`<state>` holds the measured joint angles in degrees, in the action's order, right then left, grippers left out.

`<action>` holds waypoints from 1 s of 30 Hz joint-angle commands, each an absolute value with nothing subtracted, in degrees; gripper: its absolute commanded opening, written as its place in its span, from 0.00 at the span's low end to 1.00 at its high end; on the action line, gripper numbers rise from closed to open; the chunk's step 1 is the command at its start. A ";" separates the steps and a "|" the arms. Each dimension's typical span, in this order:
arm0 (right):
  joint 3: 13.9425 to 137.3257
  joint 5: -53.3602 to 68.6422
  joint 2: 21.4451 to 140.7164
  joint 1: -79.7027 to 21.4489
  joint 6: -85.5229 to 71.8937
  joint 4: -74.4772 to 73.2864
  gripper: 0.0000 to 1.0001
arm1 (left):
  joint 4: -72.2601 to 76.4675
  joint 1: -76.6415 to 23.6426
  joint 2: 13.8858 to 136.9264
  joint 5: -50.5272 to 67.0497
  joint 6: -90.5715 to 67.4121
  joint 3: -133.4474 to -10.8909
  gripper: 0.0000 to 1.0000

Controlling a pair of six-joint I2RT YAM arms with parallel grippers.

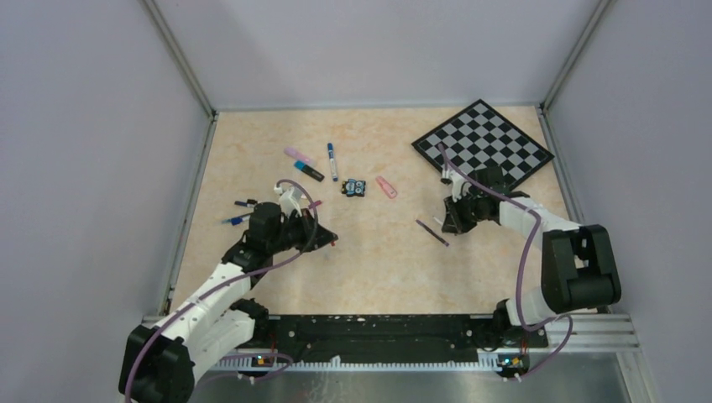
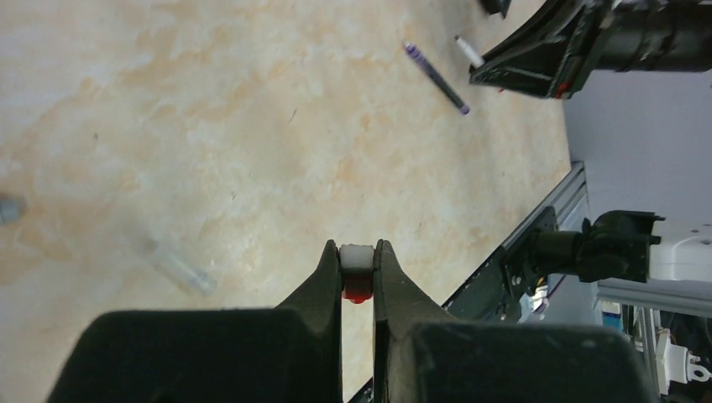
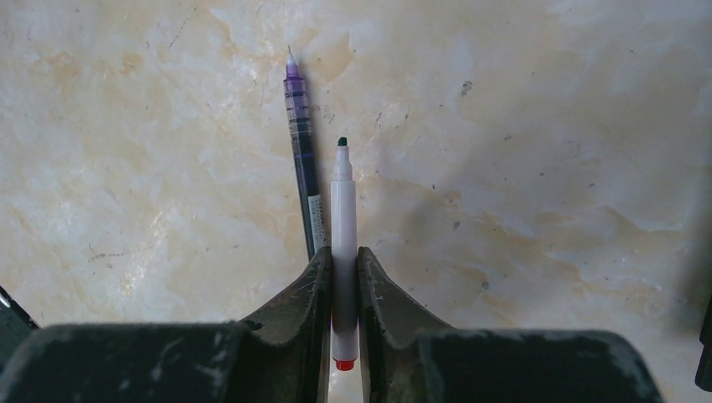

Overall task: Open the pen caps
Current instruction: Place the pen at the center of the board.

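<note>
I work on a beige, marbled tabletop (image 1: 378,277) boxed in by plain grey walls (image 1: 369,50). A chessboard (image 1: 483,143) lies at its far right corner. My left gripper (image 2: 358,250) is pressed together on a pen cap (image 2: 356,270), a small white stub with red at its end, held over the open surface. My right gripper (image 3: 342,256) is clamped on a white pen (image 3: 342,201), whose dark tip is bare and points away from me, low over the table. A purple pen (image 3: 302,159) lies just beside it on the left, its tip uncovered too. More pens (image 1: 332,161) lie scattered toward the far side, near a small toy block (image 1: 355,187).
</note>
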<state>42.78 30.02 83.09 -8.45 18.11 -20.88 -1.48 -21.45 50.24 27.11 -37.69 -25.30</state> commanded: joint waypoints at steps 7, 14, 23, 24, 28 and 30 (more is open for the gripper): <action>46.83 30.06 87.23 -8.11 18.98 -21.74 0.25 | -0.66 -23.48 55.93 23.38 -36.05 -22.75 0.00; 47.36 30.41 86.32 -8.07 19.54 -22.54 0.33 | -3.61 -27.55 61.78 16.79 -36.19 -25.53 0.00; 47.64 31.93 83.29 -7.99 20.39 -23.37 0.36 | -11.90 -32.22 71.87 4.85 -39.21 -33.12 0.04; 47.70 32.18 83.10 -7.92 20.39 -23.36 0.36 | -12.51 -32.64 72.78 4.17 -39.60 -33.86 0.05; 47.72 32.83 82.22 -7.84 20.39 -23.60 0.36 | -13.13 -33.34 76.32 3.41 -39.41 -35.86 0.09; 47.71 33.18 81.72 -7.80 20.39 -23.72 0.36 | -14.32 -33.42 77.83 2.61 -38.81 -37.28 0.10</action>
